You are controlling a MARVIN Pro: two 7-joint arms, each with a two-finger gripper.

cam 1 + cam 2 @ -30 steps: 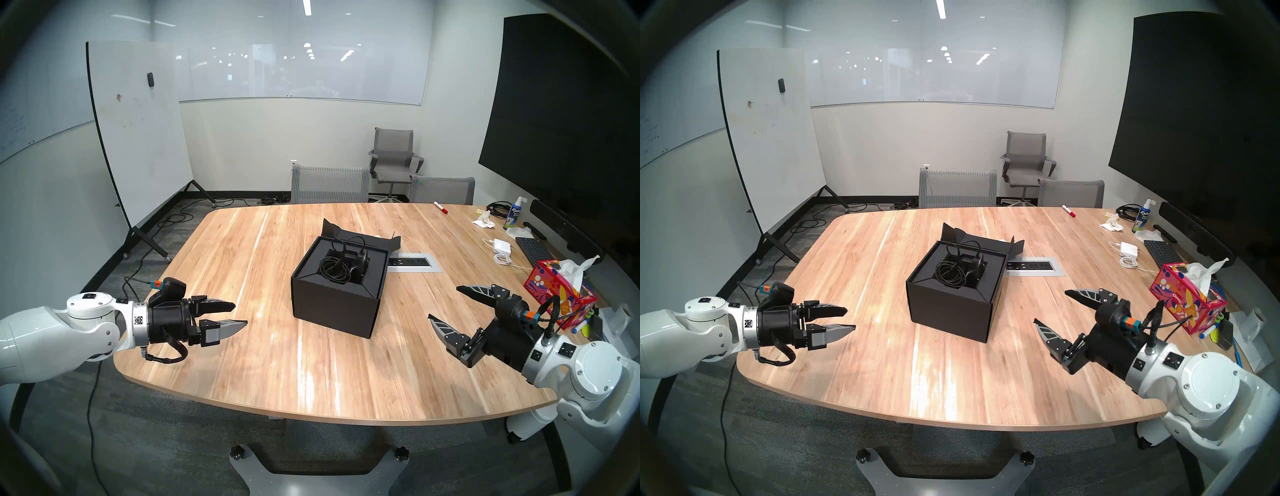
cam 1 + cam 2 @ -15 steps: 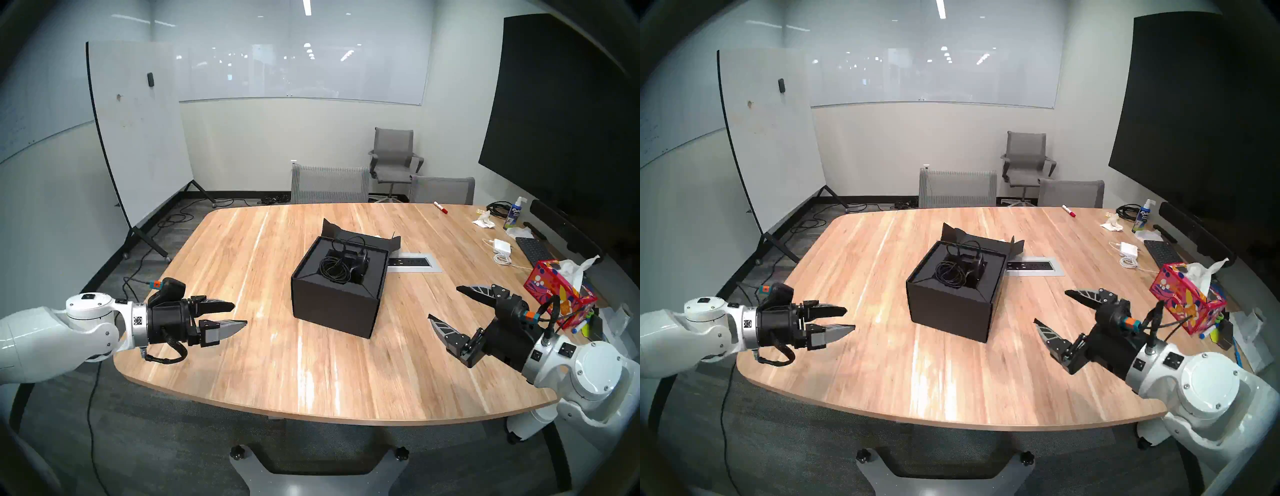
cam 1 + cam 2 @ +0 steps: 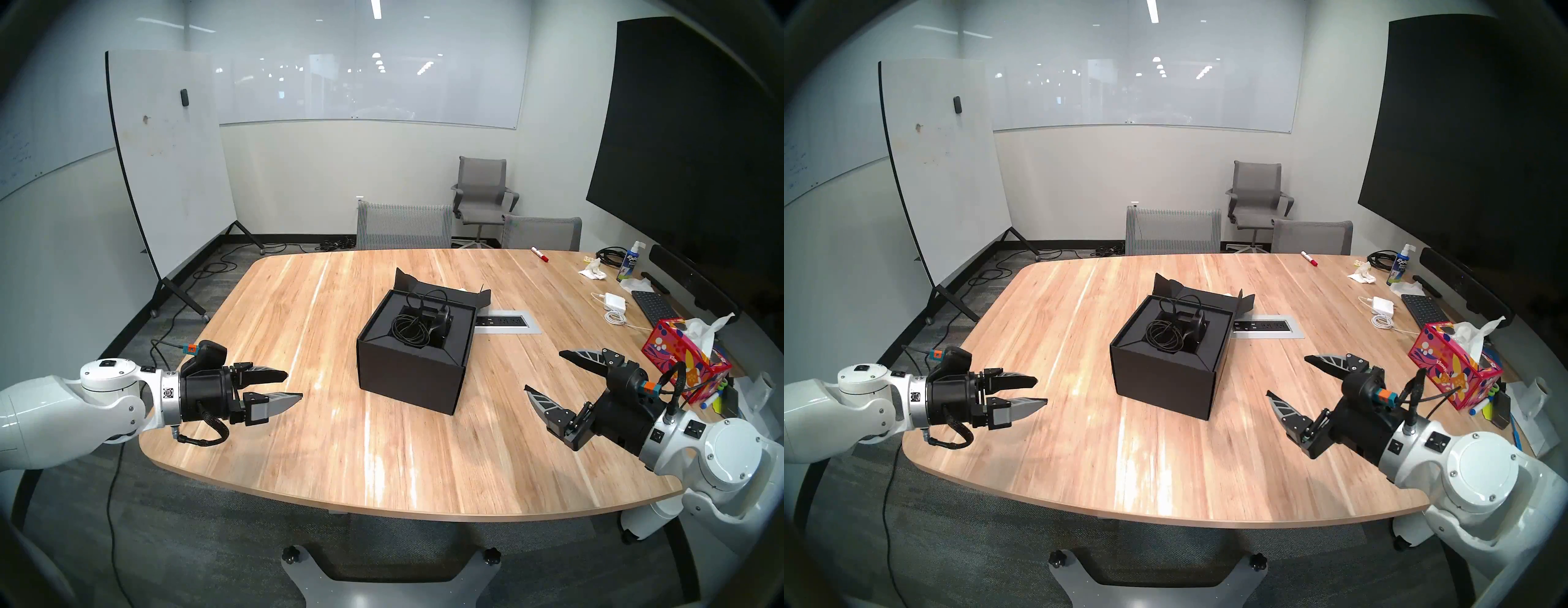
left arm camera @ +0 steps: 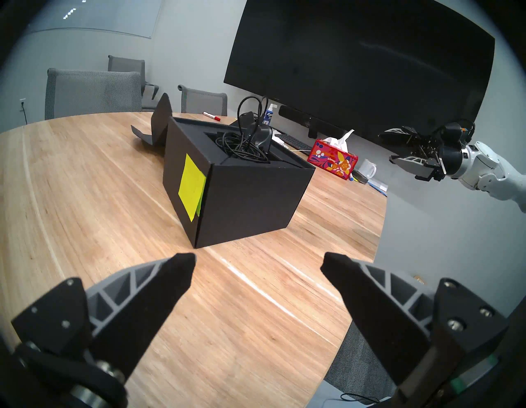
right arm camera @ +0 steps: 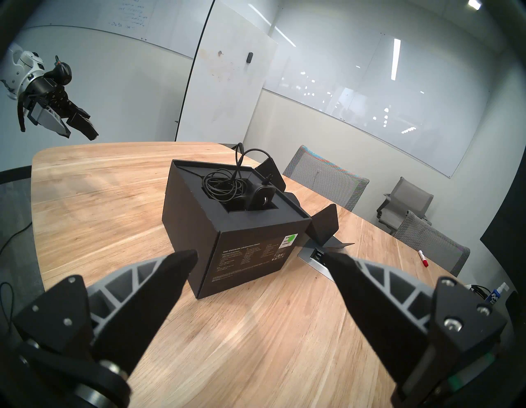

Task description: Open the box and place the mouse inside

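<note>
Mouse first: on my head feed I see it sitting inside the box, black and tipped on its side in the square well of the black insert, with its thin cable bunched beside it and one loop standing up above the rim. My right wrist feed shows the same thing from closer, the mouse leaning at the near edge of the well and the coil behind it. The box stands near the middle of the table, lid flap folded back on the far side and lying toward the power outlet strip set into the tabletop. On my left wrist feed I can see a yellow-green sticky note on the side wall of the box; on the right wrist feed, a green label on the printed wall.

My left gripper hangs over the left edge of the table, well apart from the box, fingers spread with nothing between them. My right gripper hangs over the right part of the table, also well clear of the box, fingers spread wide and empty.

Farther right I see a red floral tissue box, a black keyboard, a white charger with its cord, a spray bottle and a red marker.
</note>
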